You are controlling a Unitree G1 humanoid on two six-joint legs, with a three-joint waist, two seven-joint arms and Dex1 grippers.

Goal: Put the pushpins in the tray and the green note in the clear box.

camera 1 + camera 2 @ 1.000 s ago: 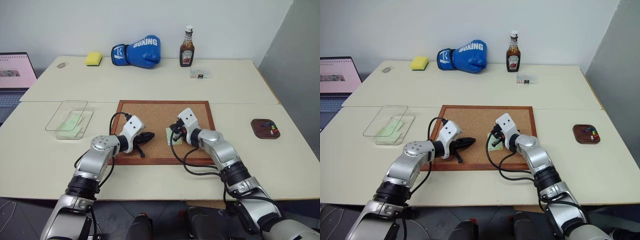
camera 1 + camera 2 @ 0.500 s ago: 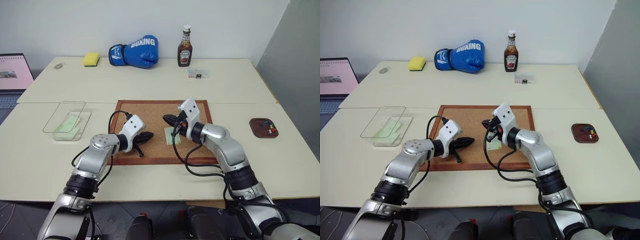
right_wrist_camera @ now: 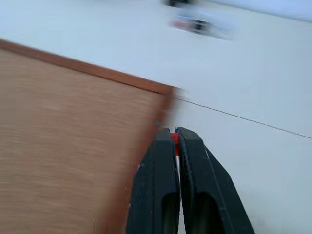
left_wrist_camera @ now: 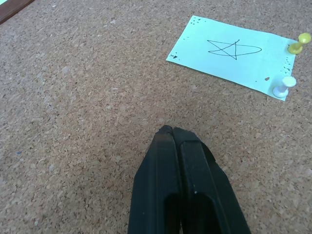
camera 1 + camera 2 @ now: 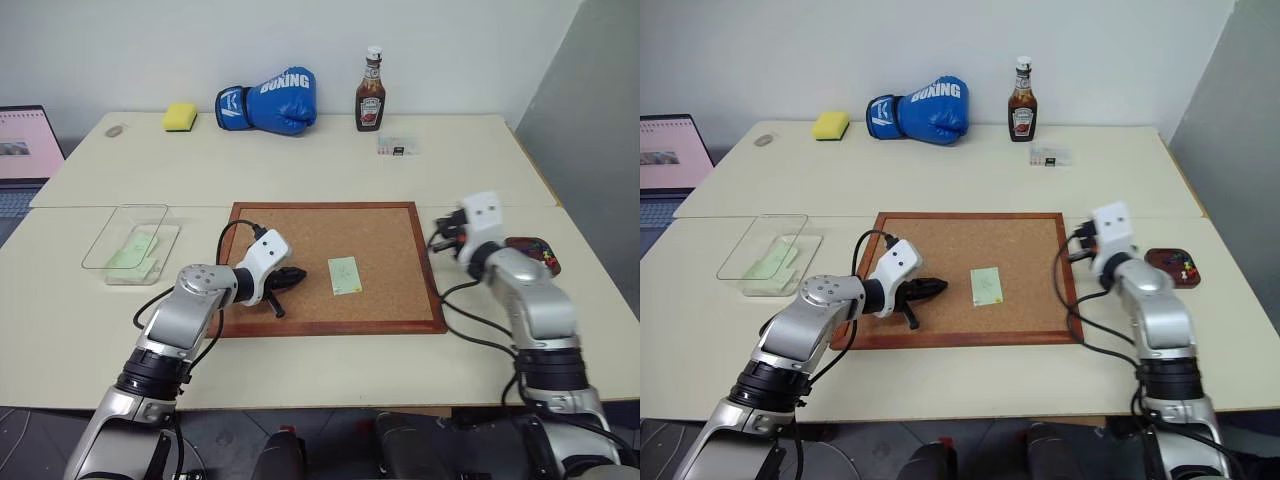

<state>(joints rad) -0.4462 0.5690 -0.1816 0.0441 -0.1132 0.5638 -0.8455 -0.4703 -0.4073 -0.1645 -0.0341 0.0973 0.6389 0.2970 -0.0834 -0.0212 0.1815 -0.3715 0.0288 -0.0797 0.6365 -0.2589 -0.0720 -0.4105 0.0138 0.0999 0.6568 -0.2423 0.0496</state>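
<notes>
Right gripper (image 3: 172,138), right of centre, clenched on a red-headed pushpin (image 3: 174,139) beside the dark maroon oval tray (image 5: 535,250). Left gripper (image 4: 173,131) clenched, empty, above the wood-framed cork board (image 5: 300,245). Pale green paper note (image 5: 345,275) pinned mid-board; clear plastic box (image 5: 130,240) at left.

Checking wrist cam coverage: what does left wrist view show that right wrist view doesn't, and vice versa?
Left wrist view alone: the green note with a drawn star, lying on the cork, a yellow pushpin and a white pushpin at one end, and the shut left gripper. Right wrist view alone: the right gripper shut on a red pushpin, the pale table, and a small clear case. Both: the cork board.
</notes>
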